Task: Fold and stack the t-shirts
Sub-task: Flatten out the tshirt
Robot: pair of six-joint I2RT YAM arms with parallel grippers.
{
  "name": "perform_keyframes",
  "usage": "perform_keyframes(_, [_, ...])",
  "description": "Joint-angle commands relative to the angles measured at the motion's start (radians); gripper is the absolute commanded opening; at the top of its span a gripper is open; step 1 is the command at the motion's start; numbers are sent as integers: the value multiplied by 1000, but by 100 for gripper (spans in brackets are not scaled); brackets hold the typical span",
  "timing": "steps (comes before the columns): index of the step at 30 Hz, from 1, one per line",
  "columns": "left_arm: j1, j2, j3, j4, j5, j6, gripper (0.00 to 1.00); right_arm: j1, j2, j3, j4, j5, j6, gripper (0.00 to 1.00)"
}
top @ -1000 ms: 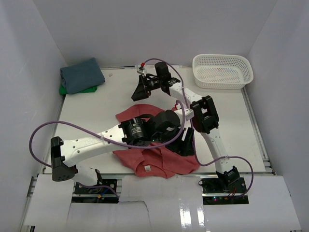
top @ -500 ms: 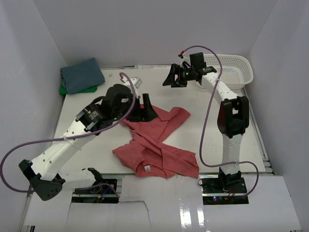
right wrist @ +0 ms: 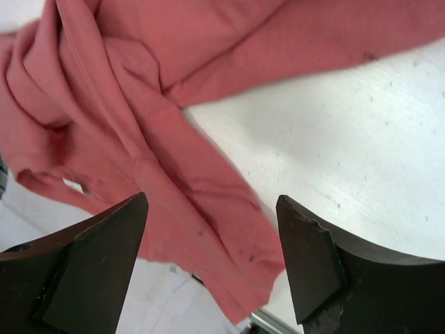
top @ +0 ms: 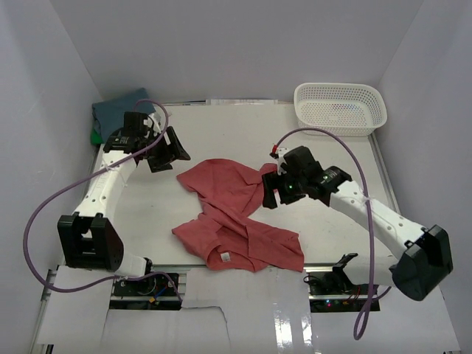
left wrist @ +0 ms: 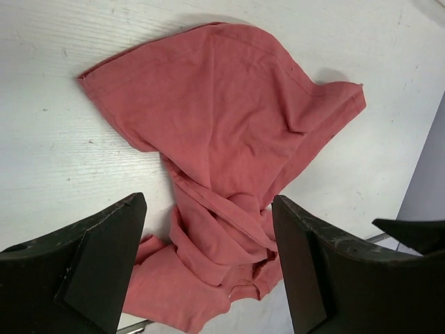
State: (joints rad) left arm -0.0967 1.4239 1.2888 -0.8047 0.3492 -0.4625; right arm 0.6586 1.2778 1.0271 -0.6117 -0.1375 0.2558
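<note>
Where the coral-red t-shirt [top: 236,214] lies: lower middle of the top view, crumpled and unfolded on the white table [top: 221,133], with its small white neck label [top: 223,257] near the bottom edge.
Slate-blue t-shirt [top: 118,110]: upper left corner of the top view, folded, on top of the bright green t-shirt [top: 96,137], of which only an edge shows.
White mesh basket [top: 339,127]: upper right of the top view, well apart from all the shirts.
Left gripper [top: 171,156]: upper left of the top view, over bare table between the folded pile and the coral-red shirt's upper corner, fingers spread.
Right gripper [top: 268,186]: right of centre in the top view, at the right edge of the coral-red shirt's upper fold, fingers spread.
Left wrist view, left gripper [left wrist: 208,202]: fingers [left wrist: 90,264] wide apart at the bottom of the frame, with nothing held between them.
Left wrist view, coral-red t-shirt [left wrist: 222,111]: fills the middle of the frame, bunched into folds towards the bottom, with table [left wrist: 55,160] on either side.
Right wrist view, right gripper [right wrist: 212,202]: fingers [right wrist: 313,257] wide apart, gripping nothing.
Right wrist view, coral-red t-shirt [right wrist: 139,104]: across the top and left of the frame, with its neck label [right wrist: 73,185] at the left and bare table [right wrist: 334,118] at the right.
Contact with cloth: none for either gripper.
</note>
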Motion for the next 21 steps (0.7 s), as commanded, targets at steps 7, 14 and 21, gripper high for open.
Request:
perform_keyframes(7, [48,101,-36,127,146,-34,84,323,-103,-75,-163,386,169,74])
perform_keyframes(14, [48,145,-60,142,145,-33,83,452,-129,-156,-223,404,309,71])
perform_keyframes(21, [49,176,-105,144,61,-25,82,458,-224,-209,-321,426,422,71])
